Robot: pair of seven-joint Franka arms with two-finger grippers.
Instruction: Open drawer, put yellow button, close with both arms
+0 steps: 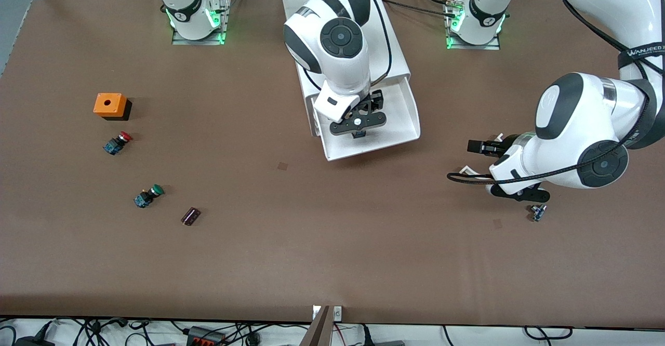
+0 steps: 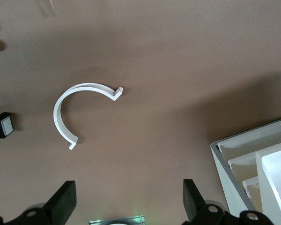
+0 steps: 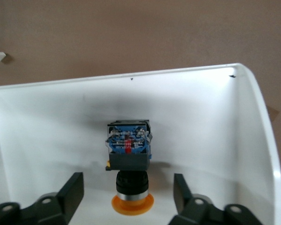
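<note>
The small push-button switch with a round yellow-orange cap and a dark blue-black body (image 3: 129,166) lies on its side on the floor of the shallow white plastic tray drawer (image 1: 410,120), the topmost one, which is pulled out of the large white box-shaped cabinet (image 1: 396,57) toward the front camera. In the right wrist view the yellow cap points toward the gripper and the blue terminal end points toward the drawer's front wall (image 3: 131,82). In the front view only a sliver of the switch (image 1: 358,135) shows beneath the gripper.

The right arm's black two-finger gripper (image 1: 358,122) hangs directly over the open drawer, fingers spread wide, one on each side of the switch without touching it (image 3: 129,187).

The left arm's black two-finger gripper (image 1: 480,159) is over bare brown table (image 1: 332,252) toward the left arm's end, well apart from the cabinet. Its fingers are spread and hold nothing (image 2: 129,201). Below it on the table lies a curved white plastic C-shaped clip (image 2: 77,110); in the front view only the clip's two ends show. A corner of the cabinet (image 2: 234,164) shows in the left wrist view. A small dark blue component (image 1: 537,212) sits on the table near that arm, nearer the front camera.

Toward the right arm's end of the table sit an orange square box with a round hole on top (image 1: 109,105), a red-capped switch (image 1: 117,143), a green-capped switch (image 1: 148,196) and a small dark purple cylinder (image 1: 190,216), each nearer the front camera than the one before.
</note>
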